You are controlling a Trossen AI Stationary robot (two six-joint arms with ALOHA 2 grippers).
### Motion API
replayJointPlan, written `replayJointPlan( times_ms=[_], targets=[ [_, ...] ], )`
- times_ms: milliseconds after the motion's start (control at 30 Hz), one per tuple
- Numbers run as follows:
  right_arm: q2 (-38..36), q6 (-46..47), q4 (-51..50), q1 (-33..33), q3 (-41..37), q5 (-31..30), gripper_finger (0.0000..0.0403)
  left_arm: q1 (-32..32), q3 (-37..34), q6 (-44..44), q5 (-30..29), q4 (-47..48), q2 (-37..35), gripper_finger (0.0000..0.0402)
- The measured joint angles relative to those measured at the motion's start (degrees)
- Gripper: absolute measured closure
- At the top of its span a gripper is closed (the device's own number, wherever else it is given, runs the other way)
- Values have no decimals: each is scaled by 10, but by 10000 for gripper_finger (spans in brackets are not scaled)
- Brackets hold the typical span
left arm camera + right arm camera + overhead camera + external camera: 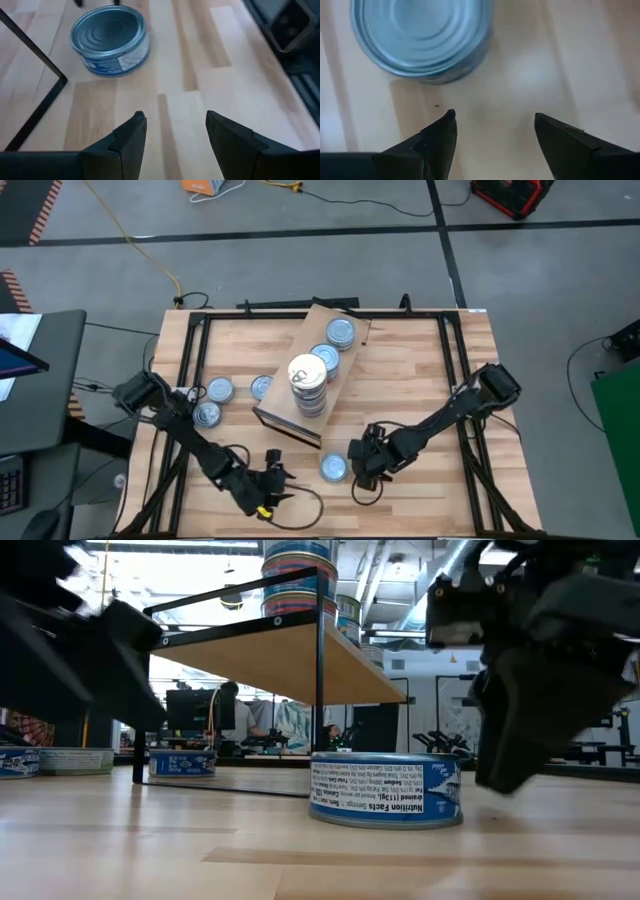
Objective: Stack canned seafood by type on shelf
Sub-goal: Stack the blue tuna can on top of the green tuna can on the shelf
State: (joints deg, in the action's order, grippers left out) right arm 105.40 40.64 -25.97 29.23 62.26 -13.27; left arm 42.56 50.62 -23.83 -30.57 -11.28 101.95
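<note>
Ribbed round blue tin point(420, 37), slatted tabletop point(530, 75)

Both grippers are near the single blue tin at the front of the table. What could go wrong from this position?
1. The open right gripper and open left gripper flank the blue-grey flat round tin; if both reach for it, they may collide.
2. The tall stack of tins stands close to the front edge of the light-wood shelf board; bumping the shelf could topple it.
3. In the right wrist view the tin lies off-centre from the fingers, so closing could push it away.

left gripper point(272, 480): low, fingers apart, empty | right gripper point(358, 460): low, fingers apart, empty
</note>
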Motion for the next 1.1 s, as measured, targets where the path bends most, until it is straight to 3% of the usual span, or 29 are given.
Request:
replayJointPlan(
  times_ms=[333, 633, 867, 1100],
  targets=[
    [9, -51, 105, 3, 1, 2, 112, -60, 16, -62, 36, 4, 13, 200],
    [8, -120, 222, 5, 2, 12, 112, -77, 16, -73, 61, 10, 13, 200],
    [1, -66, 141, 19, 2, -3, 112, -74, 16, -66, 63, 14, 13, 200],
    [37, -67, 152, 12, 2, -25, 112, -88, 16, -55, 43, 8, 26, 200]
  ],
)
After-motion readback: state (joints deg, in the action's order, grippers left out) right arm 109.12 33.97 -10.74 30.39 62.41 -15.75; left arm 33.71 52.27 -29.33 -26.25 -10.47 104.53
